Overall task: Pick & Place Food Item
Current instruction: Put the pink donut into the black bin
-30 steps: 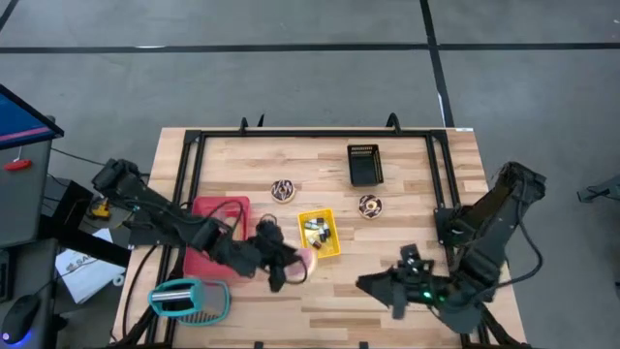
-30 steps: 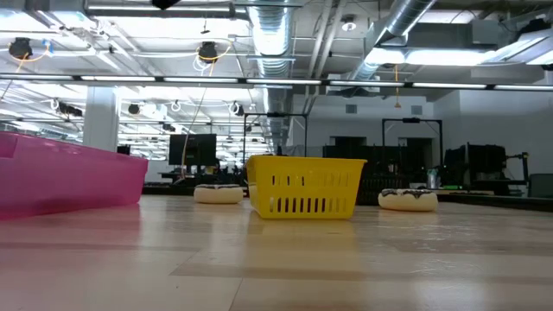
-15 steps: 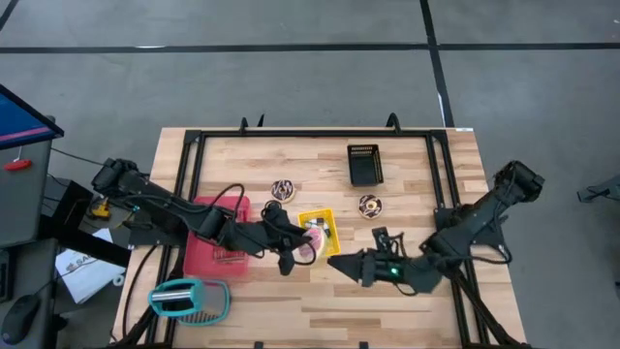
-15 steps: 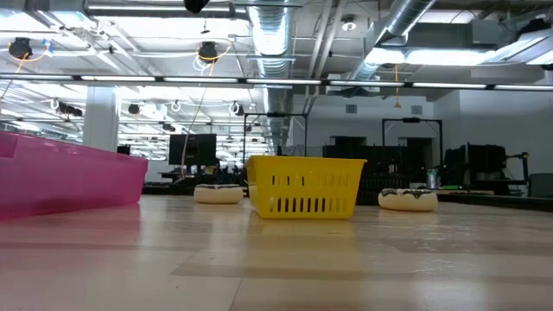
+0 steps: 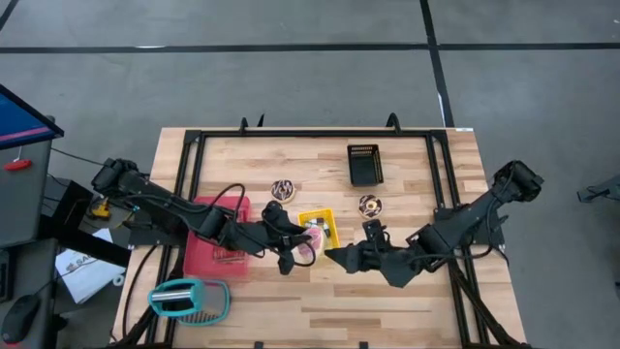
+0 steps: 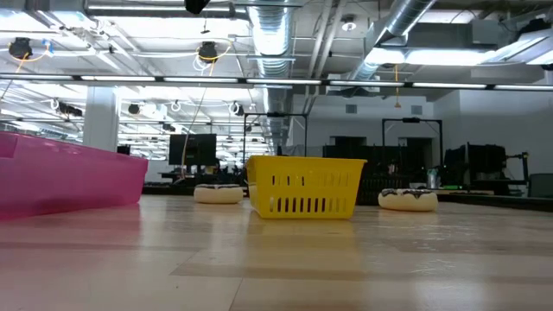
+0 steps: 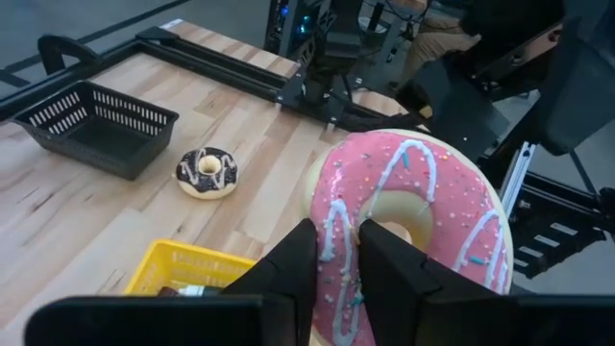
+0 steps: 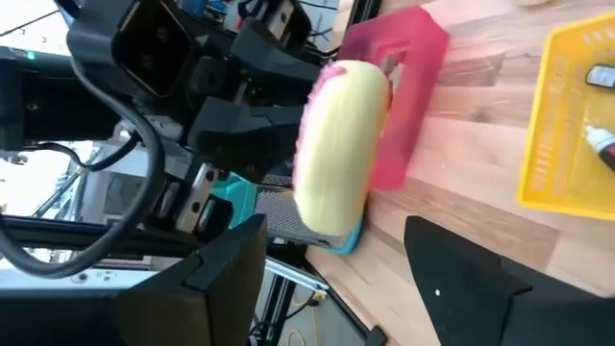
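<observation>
While the pink-iced doughnut [image 7: 408, 235] is pinched through its rim by the left gripper [image 7: 336, 264] above the table beside the yellow basket [image 5: 319, 229], it should be approached squarely by the wide-open, empty right gripper [image 5: 334, 259] so a handover is made cleanly.

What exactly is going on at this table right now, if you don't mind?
The left gripper holds a pink frosted donut up above the table, beside the yellow basket. The right gripper is open and pointed at the donut, close by, as if for a handover. Two chocolate donuts lie on the table.
</observation>
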Available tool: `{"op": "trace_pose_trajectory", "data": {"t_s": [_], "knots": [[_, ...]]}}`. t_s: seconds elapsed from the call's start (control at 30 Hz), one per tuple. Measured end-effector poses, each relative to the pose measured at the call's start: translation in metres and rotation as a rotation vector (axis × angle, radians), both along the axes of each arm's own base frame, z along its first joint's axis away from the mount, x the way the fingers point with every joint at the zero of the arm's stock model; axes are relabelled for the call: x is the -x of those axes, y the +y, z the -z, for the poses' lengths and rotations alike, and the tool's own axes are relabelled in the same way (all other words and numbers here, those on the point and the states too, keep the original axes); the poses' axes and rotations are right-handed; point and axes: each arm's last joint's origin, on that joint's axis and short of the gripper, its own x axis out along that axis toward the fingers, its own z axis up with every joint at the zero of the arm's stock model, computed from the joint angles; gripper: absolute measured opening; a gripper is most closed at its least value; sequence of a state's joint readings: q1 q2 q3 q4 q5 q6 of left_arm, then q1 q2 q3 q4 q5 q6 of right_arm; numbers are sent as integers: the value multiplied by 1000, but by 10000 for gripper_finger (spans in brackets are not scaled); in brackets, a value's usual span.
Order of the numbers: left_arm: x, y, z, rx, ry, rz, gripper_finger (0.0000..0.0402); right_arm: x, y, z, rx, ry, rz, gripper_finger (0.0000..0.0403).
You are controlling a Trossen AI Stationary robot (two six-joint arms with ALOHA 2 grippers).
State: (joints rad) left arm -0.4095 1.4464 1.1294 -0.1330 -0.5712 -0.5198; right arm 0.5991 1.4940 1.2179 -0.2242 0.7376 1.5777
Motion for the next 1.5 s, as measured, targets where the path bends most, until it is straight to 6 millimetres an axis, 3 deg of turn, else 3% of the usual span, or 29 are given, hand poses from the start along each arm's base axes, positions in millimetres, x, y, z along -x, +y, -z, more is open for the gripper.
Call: {"op": "trace_pose_trajectory", "data": {"t_s": [1.03, 1.5], "knots": [[-6, 16, 0, 3, 1, -28, 66, -29, -48, -2, 59, 40, -76, 234], [-6, 16, -1, 7, 1, -16, 66, -29, -49, -1, 104, 57, -94, 91]]}}
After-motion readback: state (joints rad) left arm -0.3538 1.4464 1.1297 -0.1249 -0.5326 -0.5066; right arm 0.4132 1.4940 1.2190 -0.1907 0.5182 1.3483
